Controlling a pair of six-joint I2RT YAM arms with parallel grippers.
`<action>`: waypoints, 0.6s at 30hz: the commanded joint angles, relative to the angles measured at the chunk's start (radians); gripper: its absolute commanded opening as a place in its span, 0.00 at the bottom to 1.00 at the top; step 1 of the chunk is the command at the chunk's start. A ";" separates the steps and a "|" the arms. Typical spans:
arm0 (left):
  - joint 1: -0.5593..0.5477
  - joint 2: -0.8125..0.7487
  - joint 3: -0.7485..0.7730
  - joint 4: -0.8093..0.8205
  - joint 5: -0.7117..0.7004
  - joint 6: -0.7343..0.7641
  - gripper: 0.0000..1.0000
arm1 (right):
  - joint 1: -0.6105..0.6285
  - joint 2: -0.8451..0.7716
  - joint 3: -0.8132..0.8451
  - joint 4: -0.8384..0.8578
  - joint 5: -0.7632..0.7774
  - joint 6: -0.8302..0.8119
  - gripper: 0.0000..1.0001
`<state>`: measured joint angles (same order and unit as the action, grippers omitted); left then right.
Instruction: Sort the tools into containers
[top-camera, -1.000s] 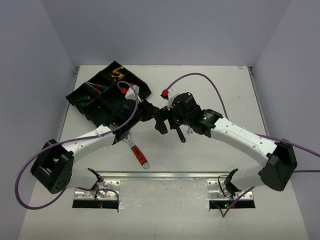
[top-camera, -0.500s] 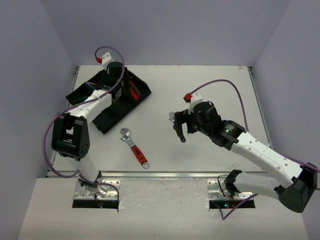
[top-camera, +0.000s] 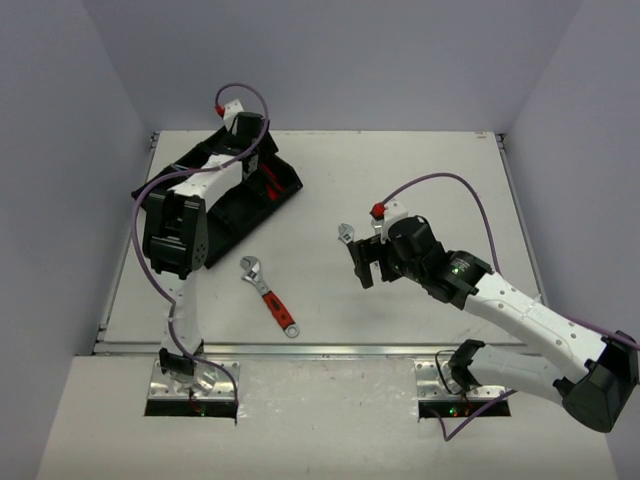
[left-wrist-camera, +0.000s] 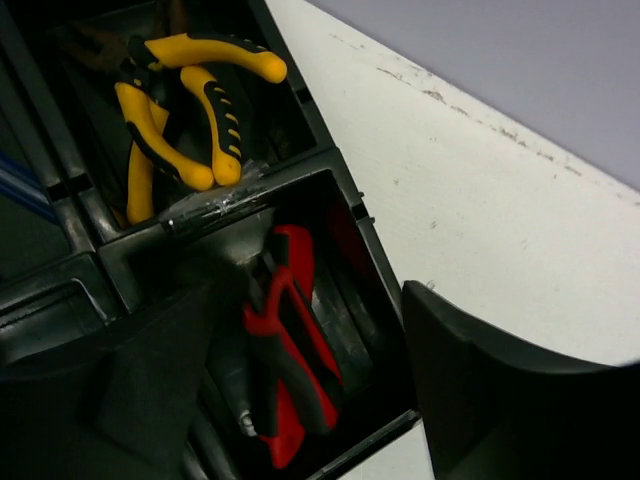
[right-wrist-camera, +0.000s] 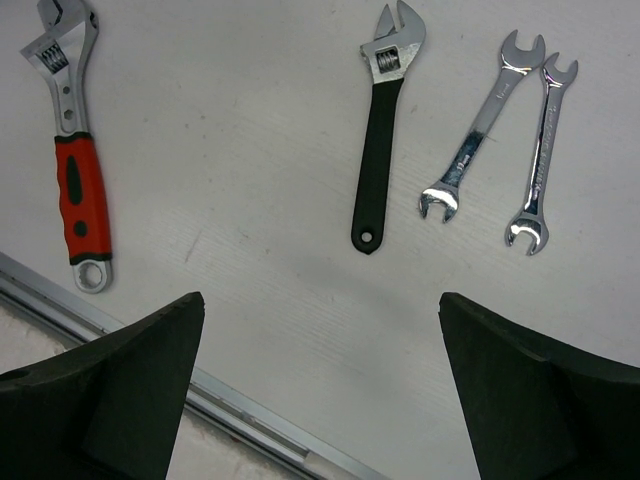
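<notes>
1. Black divided tray (top-camera: 232, 218): set at an angle on the far left of the bench (top-camera: 420, 170).
2. Yellow-handled pliers (left-wrist-camera: 180, 110): lying crossed in one tray compartment.
3. Red-and-black tool (left-wrist-camera: 290, 350): in the next compartment, across a divider; kind unclear.
4. Red-handled wrench (right-wrist-camera: 75, 190): flat on the bench outside the tray, near the front rail.
5. Black-handled wrench (right-wrist-camera: 380, 150): flat, well apart from the red one.
6. Silver spanner (right-wrist-camera: 480, 125) and second spanner (right-wrist-camera: 540, 150): side by side, nearly parallel, just beside the black-handled wrench.

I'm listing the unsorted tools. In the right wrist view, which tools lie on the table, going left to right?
Red-handled adjustable wrench → black-handled adjustable wrench → silver open-ended spanner → second silver open-ended spanner.
</notes>
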<state>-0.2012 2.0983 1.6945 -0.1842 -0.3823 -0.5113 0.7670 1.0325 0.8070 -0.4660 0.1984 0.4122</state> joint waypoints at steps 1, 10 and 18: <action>0.013 -0.081 0.003 0.031 0.005 -0.026 0.81 | -0.006 -0.014 0.017 0.020 -0.007 0.015 0.99; 0.012 -0.556 -0.235 -0.001 0.122 -0.073 1.00 | -0.007 0.097 0.025 0.055 0.091 0.078 0.99; 0.006 -1.140 -0.872 0.108 0.396 -0.168 1.00 | -0.046 0.438 0.216 -0.021 0.071 0.049 0.76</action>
<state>-0.1978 1.0798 1.0021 -0.0656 -0.1470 -0.6392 0.7543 1.3358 0.9036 -0.4611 0.2633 0.4618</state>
